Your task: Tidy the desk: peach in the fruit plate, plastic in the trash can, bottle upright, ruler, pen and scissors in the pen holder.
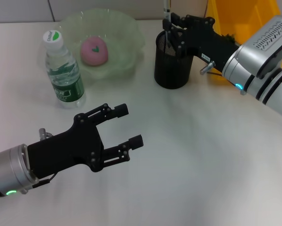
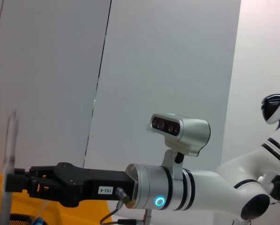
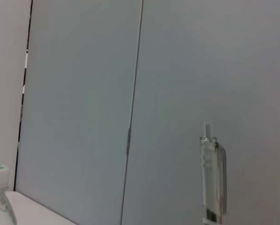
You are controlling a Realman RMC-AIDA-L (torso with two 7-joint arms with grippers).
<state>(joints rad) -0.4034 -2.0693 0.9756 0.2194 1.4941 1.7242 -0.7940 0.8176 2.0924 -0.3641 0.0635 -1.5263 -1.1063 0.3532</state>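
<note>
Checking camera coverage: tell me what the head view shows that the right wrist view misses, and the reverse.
Of the two, only the head view shows the peach in the plate, the holder, the open left gripper and the right gripper above the holder. Both wrist views show the wall panel seam. The head and right wrist views both show the bottle and the pen.

**Materials and finishes on the desk**

The desk (image 1: pixel 202 155) is smooth, matt white. The bottle (image 1: pixel 63 70) is clear, shiny plastic with a glossy label. The fruit plate (image 1: pixel 127 37) looks like translucent pale-green glass or plastic, glossy. The peach (image 1: pixel 94 51) is matt pink. The pen holder (image 1: pixel 171 70) is black metal mesh. The pen (image 3: pixel 212 178) is clear plastic. Both grippers are matt black.
</note>
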